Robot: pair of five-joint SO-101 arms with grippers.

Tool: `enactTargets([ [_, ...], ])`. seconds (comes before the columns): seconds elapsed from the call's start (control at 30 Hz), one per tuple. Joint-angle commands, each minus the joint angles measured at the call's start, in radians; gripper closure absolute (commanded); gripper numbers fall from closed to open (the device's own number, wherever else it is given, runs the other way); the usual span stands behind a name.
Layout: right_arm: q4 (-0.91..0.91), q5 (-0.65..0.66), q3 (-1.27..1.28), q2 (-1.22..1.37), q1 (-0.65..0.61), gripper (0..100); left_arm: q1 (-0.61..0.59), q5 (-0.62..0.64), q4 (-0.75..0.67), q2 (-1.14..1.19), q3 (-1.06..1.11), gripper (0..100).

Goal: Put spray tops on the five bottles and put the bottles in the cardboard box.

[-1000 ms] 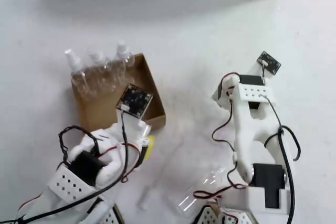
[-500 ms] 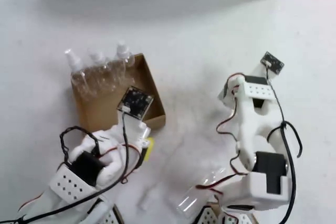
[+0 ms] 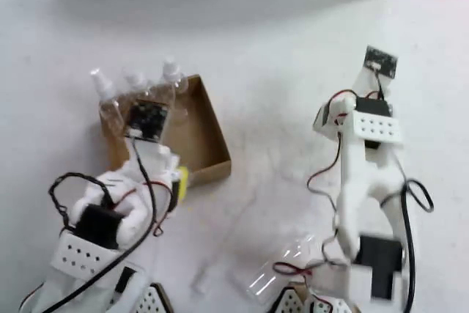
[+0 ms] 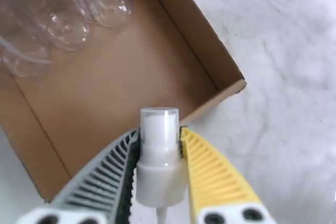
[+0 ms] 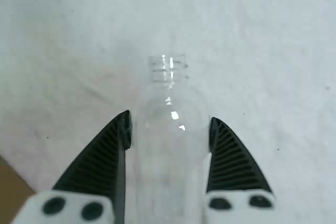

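In the left wrist view my left gripper (image 4: pixel 157 140) is shut on a white spray top (image 4: pixel 158 156), held over the near edge of the open cardboard box (image 4: pixel 121 87). From above, that gripper (image 3: pixel 174 179) sits at the box's (image 3: pixel 201 137) front rim. Three clear bottles (image 3: pixel 135 97) with spray tops lie at the far left end of the box. My right gripper (image 5: pixel 169 121) is shut on an uncapped clear bottle (image 5: pixel 168 103), its threaded neck pointing away over the white table. The right arm (image 3: pixel 366 126) stands right of the box.
Another clear bottle (image 3: pixel 282 265) lies on its side near the front edge, between the two arm bases. The white table (image 3: pixel 278 49) stretches open between and behind the arms. Cables hang off both arms.
My left arm has swung left and farther over the box, carrying the spray top. My right arm has shifted away from the front edge and a little to the right with its bottle.
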Motion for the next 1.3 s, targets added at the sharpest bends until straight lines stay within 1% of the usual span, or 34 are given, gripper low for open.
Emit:
enactTargets([
  [0.0, 0.087, 0.074, -0.055, -0.291, -0.021, 97.9, -0.067, -0.002, 0.081, -0.022, -0.173, 98],
  [0.13, 0.091, 0.176, -0.054, -0.506, -0.087, 97.9, -0.13, -0.002, 0.14, -0.022, -0.284, 98],
  [0.3, 0.099, 0.242, -0.049, -0.731, -0.232, 97.8, -0.255, 0.0, 0.167, -0.022, -0.43, 98],
  [0.37, 0.107, 0.253, -0.048, -0.819, -0.271, 97.8, -0.314, 0.0, 0.18, -0.022, -0.499, 98],
  [0.5, 0.143, 0.256, -0.041, -0.954, -0.4, 97.8, -0.438, 0.0, 0.218, -0.022, -0.646, 98],
  [0.67, 0.077, 0.258, 0.08, -1.064, -0.581, 97.9, -0.576, 0.0, 0.229, -0.096, -0.755, 98],
  [0.77, 0.001, 0.258, 0.181, -1.132, -0.644, 97.9, -0.596, 0.0, 0.219, -0.211, -0.77, 98],
  [0.83, -0.062, 0.258, 0.253, -1.19, -0.671, 97.9, -0.599, 0.002, 0.189, -0.292, -0.764, 98],
  [0.93, -0.183, 0.258, 0.376, -1.29, -0.722, 97.9, -0.599, 0.058, 0.146, -0.367, -0.764, 98],
  [1.03, -0.325, 0.258, 0.523, -1.379, -0.769, 97.9, -0.599, 0.107, 0.091, -0.363, -0.764, 98],
  [1.13, -0.43, 0.256, 0.646, -1.466, -0.776, 97.9, -0.599, 0.161, 0.025, -0.323, -0.766, 98],
  [1.27, -0.578, 0.249, 0.801, -1.564, -0.796, 97.9, -0.599, 0.255, -0.1, -0.242, -0.773, 98],
])
